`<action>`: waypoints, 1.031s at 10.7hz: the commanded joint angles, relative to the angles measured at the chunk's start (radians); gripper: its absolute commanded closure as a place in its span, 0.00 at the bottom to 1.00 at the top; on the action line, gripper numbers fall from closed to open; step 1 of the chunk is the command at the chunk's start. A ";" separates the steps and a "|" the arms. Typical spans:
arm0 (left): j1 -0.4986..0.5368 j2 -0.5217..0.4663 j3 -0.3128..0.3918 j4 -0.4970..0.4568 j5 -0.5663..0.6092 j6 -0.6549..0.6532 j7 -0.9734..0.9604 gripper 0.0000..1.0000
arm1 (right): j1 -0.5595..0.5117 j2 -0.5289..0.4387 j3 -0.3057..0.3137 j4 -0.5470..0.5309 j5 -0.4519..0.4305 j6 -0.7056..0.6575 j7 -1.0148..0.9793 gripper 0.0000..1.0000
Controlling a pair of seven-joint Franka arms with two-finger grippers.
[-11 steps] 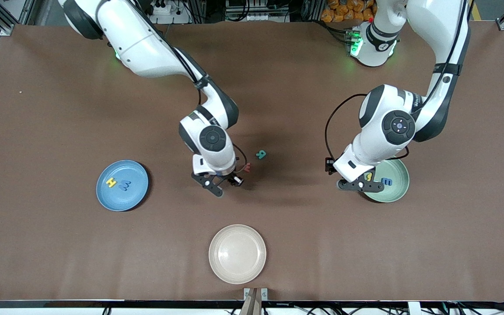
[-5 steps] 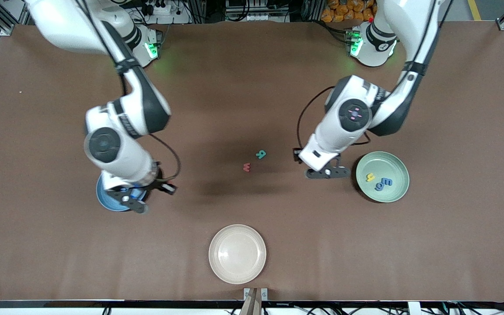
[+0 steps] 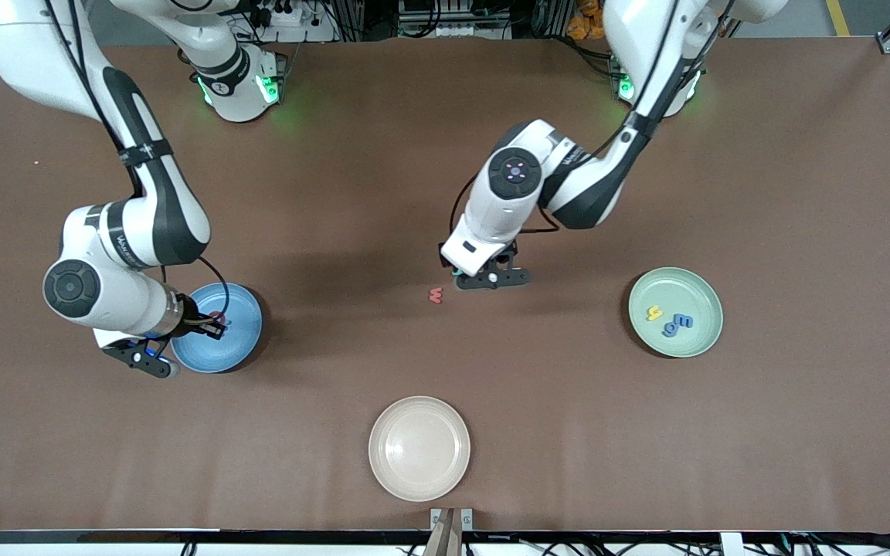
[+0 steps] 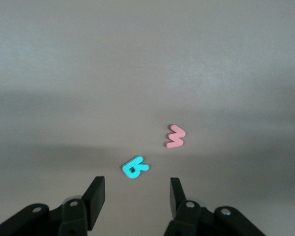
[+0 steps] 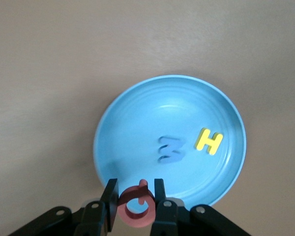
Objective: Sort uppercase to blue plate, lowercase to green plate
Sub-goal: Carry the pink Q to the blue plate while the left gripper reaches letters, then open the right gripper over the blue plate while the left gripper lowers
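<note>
The red Q (image 5: 137, 209) was pinched between the fingers of the right gripper (image 5: 136, 200), which hung over the edge of the blue plate (image 5: 137, 113) at the right arm's end of the table. Down in that plate lay 2 more uppercase letters, the yellow H (image 5: 208, 141) and the blue W/M (image 5: 171, 149), close together but not touching. In the front view the right gripper (image 3: 153, 357) covered the plate's (image 3: 240, 340) rim on the side toward the right arm's end.

The left gripper (image 4: 136, 199) hung low over the middle of the table with its fingers apart and nothing between them. The teal R (image 4: 134, 167) lay flat on the brown table (image 3: 445, 154) just ahead of that gap, and the red w (image 4: 175, 136) lay a little past it, the 2 near each other but apart. From the front camera the left gripper (image 3: 491, 278) hid the R, and the red w (image 3: 435, 295) showed just beside it, slightly nearer to the camera.

The green plate (image 3: 704, 297) sat toward the left arm's end, holding 3 lowercase letters: the yellow h (image 3: 653, 313), the blue m (image 3: 684, 320) and the blue g (image 3: 670, 330), the 2 blue ones touching. A cream plate (image 3: 419, 448) stood nearest the front camera, between the other 2 plates
</note>
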 commanded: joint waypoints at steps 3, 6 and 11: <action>-0.141 0.136 0.124 0.111 0.021 0.078 -0.042 0.33 | -0.017 0.047 0.007 -0.087 -0.002 0.155 -0.014 0.79; -0.174 0.187 0.155 0.160 0.022 0.095 -0.031 0.33 | -0.023 0.030 0.003 -0.084 0.001 0.142 -0.012 0.25; -0.240 0.271 0.204 0.211 0.068 0.102 0.068 0.33 | -0.020 -0.117 0.007 -0.042 0.014 -0.006 -0.017 0.23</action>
